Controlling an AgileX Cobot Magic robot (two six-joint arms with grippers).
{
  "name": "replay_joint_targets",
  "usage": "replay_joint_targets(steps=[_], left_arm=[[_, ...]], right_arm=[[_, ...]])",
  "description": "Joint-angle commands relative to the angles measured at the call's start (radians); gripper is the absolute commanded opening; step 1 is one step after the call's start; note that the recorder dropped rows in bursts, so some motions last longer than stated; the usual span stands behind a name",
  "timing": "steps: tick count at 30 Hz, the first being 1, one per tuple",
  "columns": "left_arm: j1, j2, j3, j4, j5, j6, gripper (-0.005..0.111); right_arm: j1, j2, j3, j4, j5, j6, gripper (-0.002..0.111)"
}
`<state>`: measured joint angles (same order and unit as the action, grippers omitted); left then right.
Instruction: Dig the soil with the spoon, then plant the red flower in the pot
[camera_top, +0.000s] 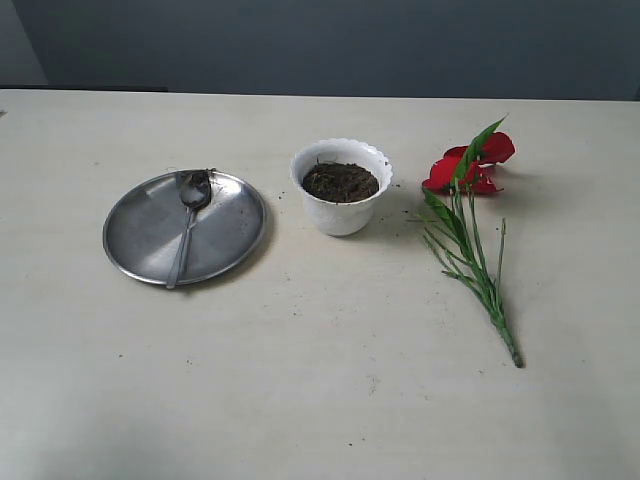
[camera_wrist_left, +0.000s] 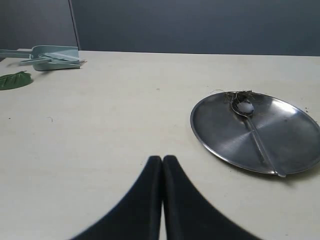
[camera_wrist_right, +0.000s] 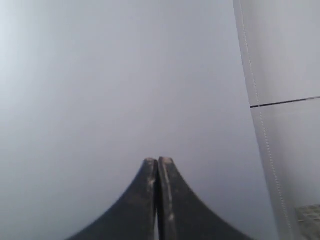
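The white scalloped pot (camera_top: 341, 205) stands at the table's middle, with dark brown soil (camera_top: 340, 182) inside it. The silver spoon (camera_top: 187, 222) lies on a round steel plate (camera_top: 140, 235) to the pot's left, a few soil fibres at its bowl; the left wrist view shows the spoon (camera_wrist_left: 254, 131) too. The red flower (camera_top: 470, 166) lies flat to the pot's right, its green stem (camera_top: 480, 270) running toward the front. My left gripper (camera_wrist_left: 162, 158) is shut and empty above bare table, short of the plate (camera_wrist_left: 220, 130). My right gripper (camera_wrist_right: 158, 160) is shut, facing a grey wall. Neither gripper shows in the exterior view.
A pale green plastic tool (camera_wrist_left: 50, 56) and a loose green leaf (camera_wrist_left: 14, 80) lie far off on the table in the left wrist view. Soil crumbs are scattered around the pot. A dark wall runs behind the table's far edge (camera_top: 320, 95).
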<state>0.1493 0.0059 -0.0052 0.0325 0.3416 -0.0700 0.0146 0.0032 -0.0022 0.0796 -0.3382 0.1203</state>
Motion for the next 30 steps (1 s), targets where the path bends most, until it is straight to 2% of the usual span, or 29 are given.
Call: replay_joint_targets(steps=[1, 11, 20, 27, 30], left_arm=[[-0.004, -0.006, 0.005, -0.006, -0.006, 0.003, 0.0], [-0.004, -0.006, 0.005, -0.006, -0.006, 0.003, 0.0], [-0.004, -0.006, 0.005, -0.006, -0.006, 0.003, 0.0], [-0.004, -0.006, 0.005, -0.006, -0.006, 0.003, 0.0], [-0.004, -0.006, 0.005, -0.006, -0.006, 0.003, 0.0]], right_arm=[[-0.003, -0.003, 0.002, 0.03, -0.079, 0.085, 0.0], [-0.003, -0.003, -0.034, 0.035, -0.1, 0.165, 0.0], [-0.003, 0.067, -0.332, -0.095, 0.223, 0.165, 0.0], [-0.003, 0.19, -0.49, -0.161, 0.274, 0.165, 0.0], [-0.003, 0.278, -0.575, -0.161, 0.375, 0.165, 0.0]])
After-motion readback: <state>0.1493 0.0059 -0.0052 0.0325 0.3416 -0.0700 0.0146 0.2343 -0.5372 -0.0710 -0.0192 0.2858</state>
